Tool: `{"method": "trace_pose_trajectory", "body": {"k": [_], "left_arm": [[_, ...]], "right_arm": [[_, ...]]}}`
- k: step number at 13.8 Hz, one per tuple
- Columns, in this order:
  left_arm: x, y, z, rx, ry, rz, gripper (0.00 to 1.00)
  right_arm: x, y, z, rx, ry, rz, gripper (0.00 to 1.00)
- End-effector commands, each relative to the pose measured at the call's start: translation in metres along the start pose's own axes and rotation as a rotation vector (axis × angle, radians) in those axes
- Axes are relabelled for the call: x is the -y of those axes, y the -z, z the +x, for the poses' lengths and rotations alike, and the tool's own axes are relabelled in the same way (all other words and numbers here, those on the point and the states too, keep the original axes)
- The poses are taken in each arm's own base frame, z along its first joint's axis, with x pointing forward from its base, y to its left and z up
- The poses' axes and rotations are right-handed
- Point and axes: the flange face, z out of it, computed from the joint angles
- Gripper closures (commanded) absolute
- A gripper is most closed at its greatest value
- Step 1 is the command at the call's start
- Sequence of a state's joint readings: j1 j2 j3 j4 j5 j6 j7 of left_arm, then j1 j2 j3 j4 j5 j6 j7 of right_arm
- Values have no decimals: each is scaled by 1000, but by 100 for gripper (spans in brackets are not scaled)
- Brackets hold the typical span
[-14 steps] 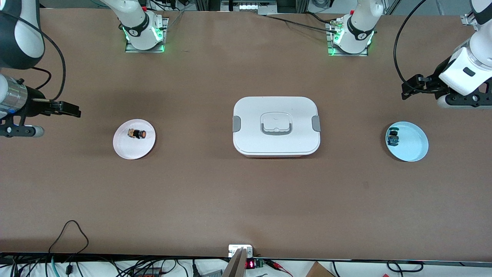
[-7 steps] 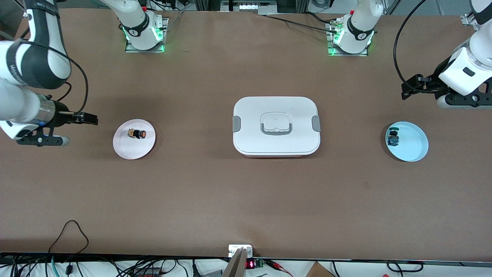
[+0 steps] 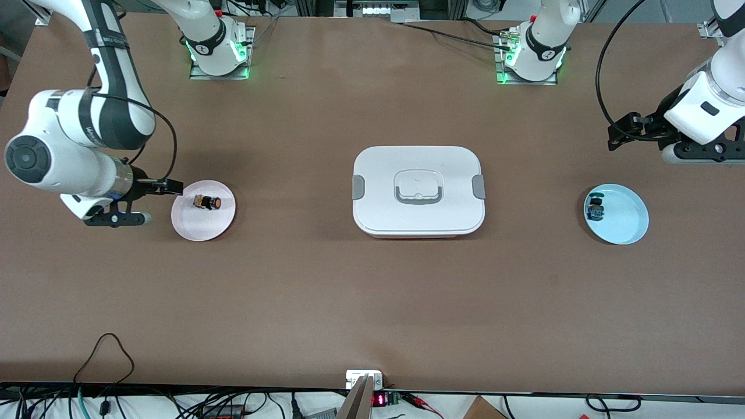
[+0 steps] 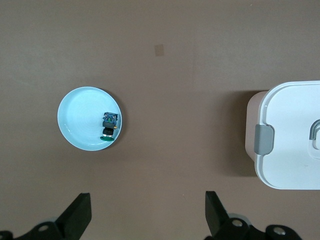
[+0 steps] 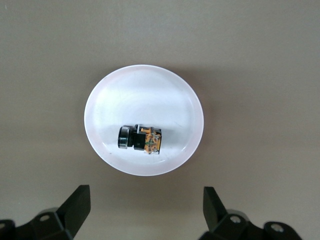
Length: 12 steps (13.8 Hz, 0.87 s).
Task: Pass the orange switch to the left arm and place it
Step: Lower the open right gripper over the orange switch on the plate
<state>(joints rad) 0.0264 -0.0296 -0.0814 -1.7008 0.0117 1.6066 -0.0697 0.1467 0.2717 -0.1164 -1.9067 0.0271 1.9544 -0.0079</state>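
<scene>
The orange switch (image 3: 207,202) lies on its side in the pink plate (image 3: 204,230) toward the right arm's end of the table, untouched. The right gripper (image 3: 169,187) hangs at the plate's rim, jaws wide apart, apparently lined up for a pick. The white lidded box (image 3: 418,191) sits mid-table between the plates, an obstacle any handover must clear. The left gripper (image 3: 623,135) waits, jaws apart, near the blue plate (image 3: 625,224), which holds a green-capped switch (image 3: 595,209).

The tiny black-bodied switch with a round orange cap (image 3: 207,202) lies on its side on a round pink plate (image 3: 203,228) — toward the right arm's end. The large white lidded box with grey latches (image 3: 418,190) sits closed mid-table, well apart.
</scene>
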Motion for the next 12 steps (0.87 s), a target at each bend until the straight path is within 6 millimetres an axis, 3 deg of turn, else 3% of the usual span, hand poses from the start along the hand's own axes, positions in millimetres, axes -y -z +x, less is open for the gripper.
{"method": "trace_pose_trajectory", "body": {"k": [1,6,12], "left_arm": [[-2,5,2,5,2,-11,0],[-2,5,2,5,2,-11,0],[-1,5,2,5,4,-11,0]], "right_arm": [[8,-20,3,6,-3,7,0],[6,-71,1,-31,-9,3,0],[9,-104,7,-31,-45,18,0]]}}
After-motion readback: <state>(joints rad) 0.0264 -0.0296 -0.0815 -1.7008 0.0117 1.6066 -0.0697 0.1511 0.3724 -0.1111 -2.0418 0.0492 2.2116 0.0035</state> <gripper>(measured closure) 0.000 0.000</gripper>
